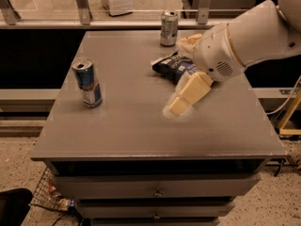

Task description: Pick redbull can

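The redbull can [88,82], tall, slim, blue and silver with a silver top, stands upright on the left part of the grey table [127,131]. My gripper [178,75] hangs over the middle of the table, to the right of the can and well apart from it. It is open and empty. One cream finger [186,95] reaches down-left well above the tabletop. The other finger [187,41] shows above the white wrist. The white arm [249,36] comes in from the upper right.
A dark blue snack bag [171,65] lies under the gripper, partly hidden by it. A shorter silver-and-green can [169,28] stands at the table's far edge. Drawers [157,189] front the table. A metal rail [84,6] runs behind it. A wire basket [49,199] sits on the floor at lower left.
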Robot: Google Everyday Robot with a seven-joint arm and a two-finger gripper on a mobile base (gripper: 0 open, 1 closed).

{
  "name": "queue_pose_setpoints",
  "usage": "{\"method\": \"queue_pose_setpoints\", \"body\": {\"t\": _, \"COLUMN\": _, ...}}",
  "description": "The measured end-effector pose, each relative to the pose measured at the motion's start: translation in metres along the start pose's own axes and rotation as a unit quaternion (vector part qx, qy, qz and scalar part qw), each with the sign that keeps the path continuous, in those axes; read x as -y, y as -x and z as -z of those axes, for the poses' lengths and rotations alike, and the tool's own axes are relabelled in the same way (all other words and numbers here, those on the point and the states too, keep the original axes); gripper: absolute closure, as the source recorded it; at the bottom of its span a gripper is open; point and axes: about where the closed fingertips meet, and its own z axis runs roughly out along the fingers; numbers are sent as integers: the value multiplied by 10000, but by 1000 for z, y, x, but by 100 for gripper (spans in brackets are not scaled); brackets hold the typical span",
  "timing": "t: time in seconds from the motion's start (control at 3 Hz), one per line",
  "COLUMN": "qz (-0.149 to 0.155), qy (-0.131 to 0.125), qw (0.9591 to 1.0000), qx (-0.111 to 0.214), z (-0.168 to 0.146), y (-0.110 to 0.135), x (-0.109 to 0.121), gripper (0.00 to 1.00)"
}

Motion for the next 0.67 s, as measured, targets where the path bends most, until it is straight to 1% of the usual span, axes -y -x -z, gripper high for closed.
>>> {"method": "queue_pose_setpoints", "body": {"t": 0.33, "qz": 7, "qy": -2, "qw": 10000, "qx": -13, "z": 0, "y": 0, "x": 0, "gripper": 0}}
{"method": "queue_pose_setpoints", "body": {"t": 0.67, "qz": -15, "qy": -33, "qw": 9999, "qx": 113, "z": -13, "y": 7, "x": 6, "gripper": 0}}
